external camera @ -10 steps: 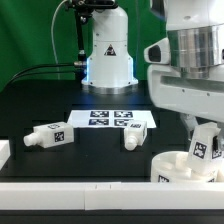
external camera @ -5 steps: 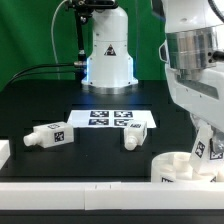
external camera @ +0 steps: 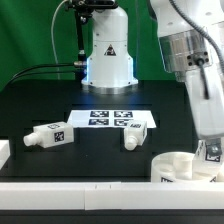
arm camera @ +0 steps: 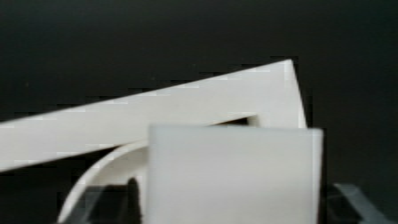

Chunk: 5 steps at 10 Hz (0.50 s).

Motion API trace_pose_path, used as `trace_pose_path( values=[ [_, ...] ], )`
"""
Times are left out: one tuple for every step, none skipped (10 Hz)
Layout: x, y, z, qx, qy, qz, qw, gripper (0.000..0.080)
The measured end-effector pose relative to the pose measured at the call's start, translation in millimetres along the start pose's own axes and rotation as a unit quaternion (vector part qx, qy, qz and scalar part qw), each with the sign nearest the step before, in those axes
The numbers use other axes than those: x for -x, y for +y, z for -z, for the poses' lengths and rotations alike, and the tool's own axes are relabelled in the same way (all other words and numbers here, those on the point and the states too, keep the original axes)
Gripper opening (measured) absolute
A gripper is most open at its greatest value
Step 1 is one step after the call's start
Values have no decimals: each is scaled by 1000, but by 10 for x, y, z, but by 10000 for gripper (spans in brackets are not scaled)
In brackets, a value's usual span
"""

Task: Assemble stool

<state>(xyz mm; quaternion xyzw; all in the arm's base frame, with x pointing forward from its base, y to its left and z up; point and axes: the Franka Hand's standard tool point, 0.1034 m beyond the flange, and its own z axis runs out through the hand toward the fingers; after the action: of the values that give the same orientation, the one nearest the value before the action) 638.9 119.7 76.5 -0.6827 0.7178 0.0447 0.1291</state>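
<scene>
the exterior view is bright and evenly lit, the black counter (external camera: pixel 30 110) matte, shadows on it faint and hard to make out; a cool blue glow rings the robot base (external camera: pixel 108 72). the wrist view is soft, the near leg (arm camera: pixel 231 175) blurred and washed pale.

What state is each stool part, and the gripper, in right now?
seat: lying flat on the table.
leg at the exterior view's left: on its side, loose.
leg beside the marker board: loose.
leg at the gripper: between the fingers, over the seat; joined or not, cannot tell.
gripper: opening, letting go of the leg.
</scene>
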Motion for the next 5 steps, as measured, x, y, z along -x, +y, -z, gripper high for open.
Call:
trace_pose_path(
  values=[
    [10,-22,42,2,1,119,993,621],
    [55,-25,85,8,1,200,980,621],
    [116,-23,115,8,2,207,978,644],
    [112,-20,105,8,2,246,969,644],
    [104,-21,103,8,2,281,960,648]
  ],
)
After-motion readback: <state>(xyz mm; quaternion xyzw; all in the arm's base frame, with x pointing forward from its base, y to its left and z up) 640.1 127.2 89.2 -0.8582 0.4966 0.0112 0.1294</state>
